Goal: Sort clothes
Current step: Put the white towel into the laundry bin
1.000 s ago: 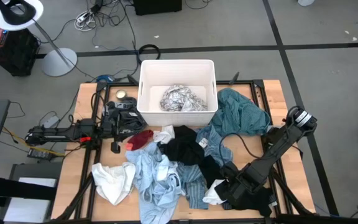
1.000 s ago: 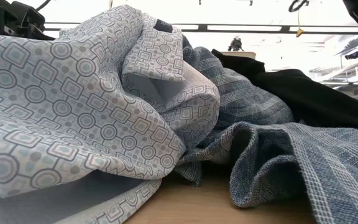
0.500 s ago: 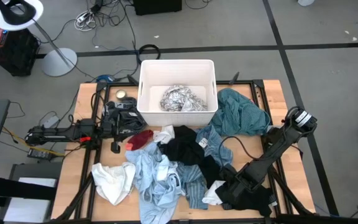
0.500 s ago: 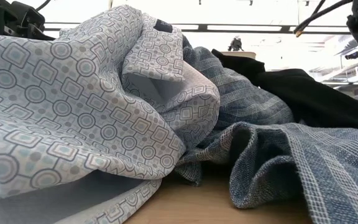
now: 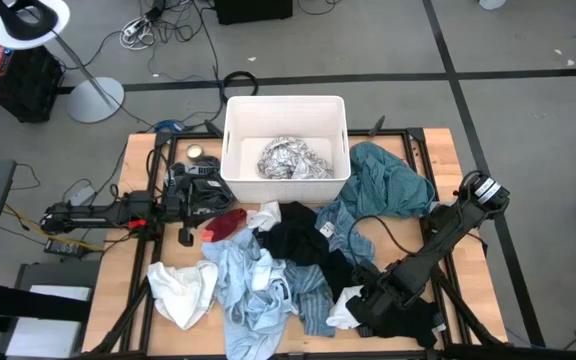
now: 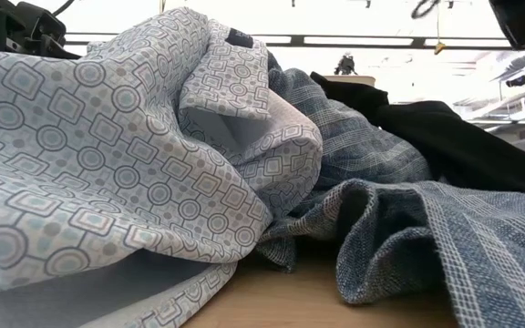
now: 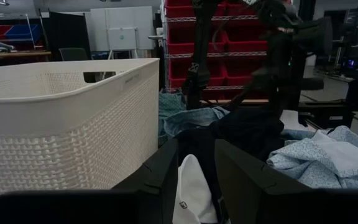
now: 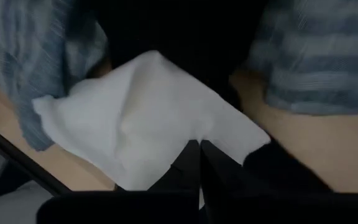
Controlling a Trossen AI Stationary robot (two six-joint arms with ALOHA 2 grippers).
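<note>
The clothes lie in a heap (image 5: pixel 268 270) across the table's middle and near side: light blue, black (image 5: pixel 298 240), a small red one (image 5: pixel 226 222), a white one (image 5: pixel 180 290) at the near left and a teal one (image 5: pixel 388 180) at the far right. A small white cloth (image 8: pixel 142 118) lies at the heap's near right edge (image 5: pixel 343 312). My right gripper (image 5: pixel 360 303) points down over this cloth and is shut on it. My left gripper (image 7: pixel 194 180) waits open and level at the table's left, beside the bin. My right gripper pinches the white cloth at its edge (image 8: pixel 194 134) between its two fingers, coming from above and pointing down. The cloth lies spread on the table and against the dark and blue clothes around it. One layer or several, I cannot tell.
A white plastic bin (image 5: pixel 286 99) stands at the table's far middle with a grey patterned garment (image 5: pixel 288 158) inside. In the low view a patterned light shirt (image 6: pixel 108 137) and blue woven cloth (image 6: pixel 445 237) fill the near side. Bare wood shows at the near right (image 5: pixel 468 300).
In the low view a dark part of my right arm at the upper right has dipped and risen again. The heap of clothes lies as before.
</note>
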